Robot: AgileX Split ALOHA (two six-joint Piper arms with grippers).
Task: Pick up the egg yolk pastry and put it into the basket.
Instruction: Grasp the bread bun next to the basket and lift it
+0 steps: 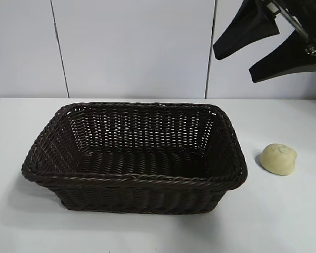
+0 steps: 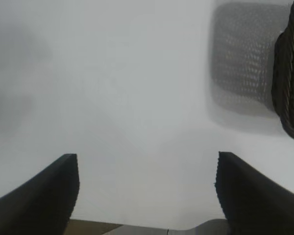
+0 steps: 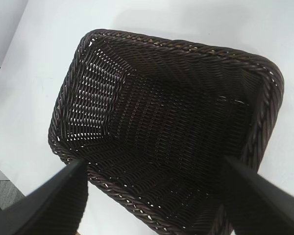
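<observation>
The egg yolk pastry (image 1: pixel 278 158) rests on the white table (image 1: pixel 284 221) just beside the right end of the wicker basket (image 1: pixel 134 179), outside it; the basket holds nothing, so the pick appears not yet made. The right gripper (image 1: pixel 268 45) hangs above the basket's far right corner, fingers spread and empty, judged ready to descend. The left gripper (image 2: pixel 147 196), fingers spread and empty, faces bare table beside the basket.
</observation>
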